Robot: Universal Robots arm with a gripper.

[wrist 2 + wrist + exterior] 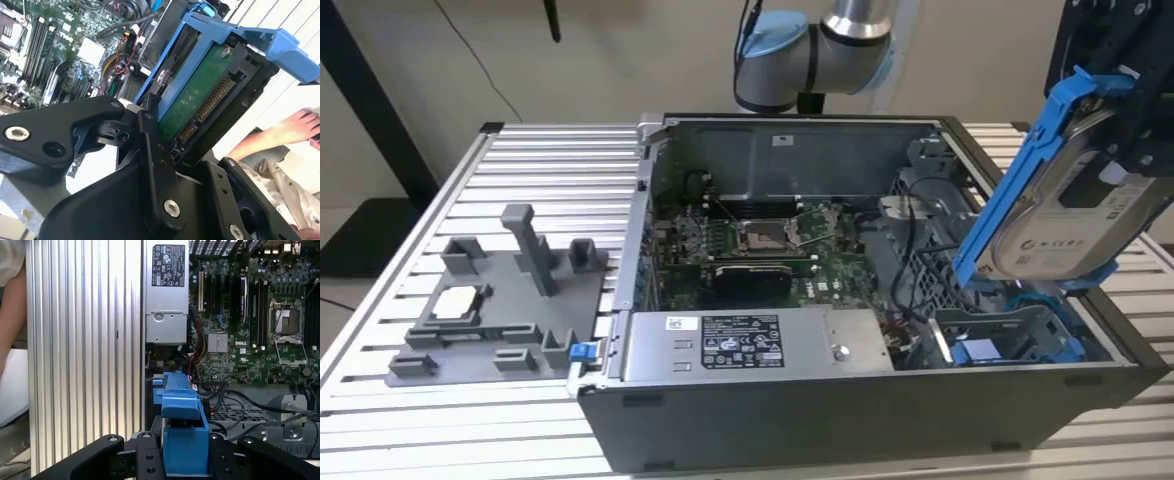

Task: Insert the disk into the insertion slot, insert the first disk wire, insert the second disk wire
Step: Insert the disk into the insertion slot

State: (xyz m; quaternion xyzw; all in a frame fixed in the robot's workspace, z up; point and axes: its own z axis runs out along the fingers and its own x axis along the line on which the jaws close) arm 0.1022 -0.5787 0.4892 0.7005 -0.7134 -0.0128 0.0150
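Pincer (183, 460): pressed together on the disk. In both wrist views I see a black finger on either side of its blue carrier.
Disk (1067, 215): held in the air and steeply tilted, with the white label facing the exterior view. In the second wrist view I see its green board and connector.
Insertion slot (1003, 326): the grey cage with blue tabs at the exterior view's right end of the computer case (854, 425). The disk's lower end hangs just above it, not yet in.
Power-supply box (747, 345): lies along the case's near wall, beside the slot.
Motherboard (761, 240): lies exposed on the case floor.
Tabletop (534, 170): ribbed metal, carrying the case and a grey fixture (494, 300).
Person's hand (300, 125): I see it beyond the tabletop's near edge.
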